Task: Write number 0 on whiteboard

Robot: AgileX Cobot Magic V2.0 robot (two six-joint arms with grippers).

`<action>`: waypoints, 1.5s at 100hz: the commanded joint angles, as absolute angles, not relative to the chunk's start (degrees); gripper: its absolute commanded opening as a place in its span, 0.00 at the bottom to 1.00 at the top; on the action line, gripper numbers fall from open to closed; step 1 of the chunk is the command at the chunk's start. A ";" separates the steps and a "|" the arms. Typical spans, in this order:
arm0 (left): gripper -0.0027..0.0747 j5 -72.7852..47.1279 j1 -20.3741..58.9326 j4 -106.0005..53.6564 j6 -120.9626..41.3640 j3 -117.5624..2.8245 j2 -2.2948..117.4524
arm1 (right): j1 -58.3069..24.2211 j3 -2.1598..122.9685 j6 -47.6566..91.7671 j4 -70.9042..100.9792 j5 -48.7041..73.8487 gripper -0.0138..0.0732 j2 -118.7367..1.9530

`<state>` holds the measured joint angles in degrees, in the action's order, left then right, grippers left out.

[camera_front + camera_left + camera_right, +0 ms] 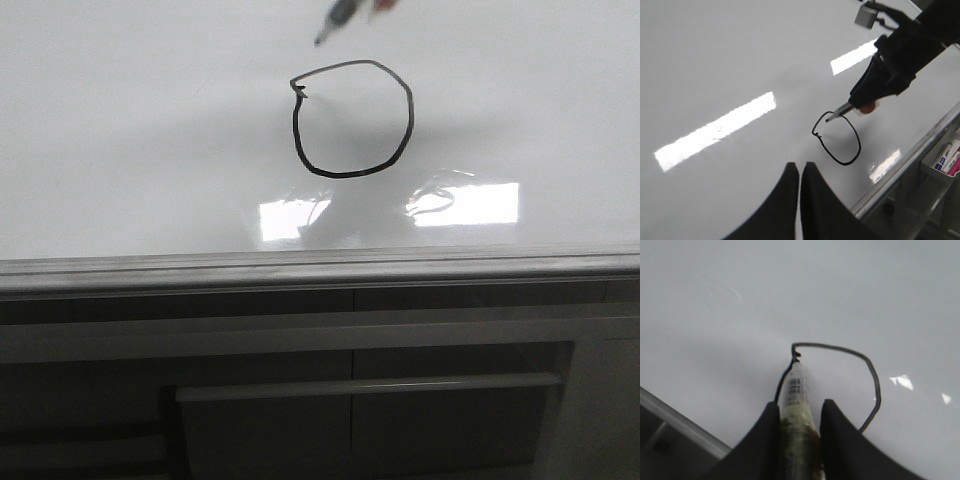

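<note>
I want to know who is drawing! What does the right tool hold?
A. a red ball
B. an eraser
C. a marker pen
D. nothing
C: in the right wrist view the right tool is shut on a marker pen, whose tip sits by the drawn loop on the whiteboard.

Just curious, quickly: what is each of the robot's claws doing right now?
Left gripper: shut, holding nothing.
Right gripper: shut on the slim grey marker pen, its tip by the black hand-drawn loop on the glossy white board.

Glossy whiteboard (120, 130), grey metal edge strip (300, 265)
</note>
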<state>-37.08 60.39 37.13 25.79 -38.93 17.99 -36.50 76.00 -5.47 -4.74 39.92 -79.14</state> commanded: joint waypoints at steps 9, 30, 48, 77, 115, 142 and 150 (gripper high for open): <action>0.01 -32.97 60.67 38.19 26.40 -40.26 18.60 | -36.12 82.43 -3.38 -4.10 38.77 0.10 -72.12; 0.04 -32.84 60.67 38.18 26.29 -40.59 20.79 | -36.64 82.62 1.47 -1.62 43.51 0.10 -69.99; 0.42 -32.84 60.67 29.81 17.62 -43.82 27.11 | -41.13 82.62 14.09 5.26 49.99 0.10 -70.83; 0.51 -40.81 60.67 -0.58 -15.36 -52.44 37.71 | -55.78 82.62 27.62 7.06 50.96 0.10 -71.48; 0.51 -45.44 60.67 -9.48 -22.03 -56.56 42.47 | -62.18 82.62 27.62 7.67 48.84 0.10 -74.08; 0.51 -48.92 60.67 -10.07 -22.03 -56.56 44.58 | -62.42 82.62 27.62 9.53 46.96 0.10 -74.19; 0.51 -48.69 60.67 -10.07 -22.03 -56.56 45.14 | -62.42 82.62 27.62 9.79 47.16 0.10 -74.19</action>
<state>-51.70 60.39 -8.92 -22.04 -54.42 44.40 -62.27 80.80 27.03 8.50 51.15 -75.53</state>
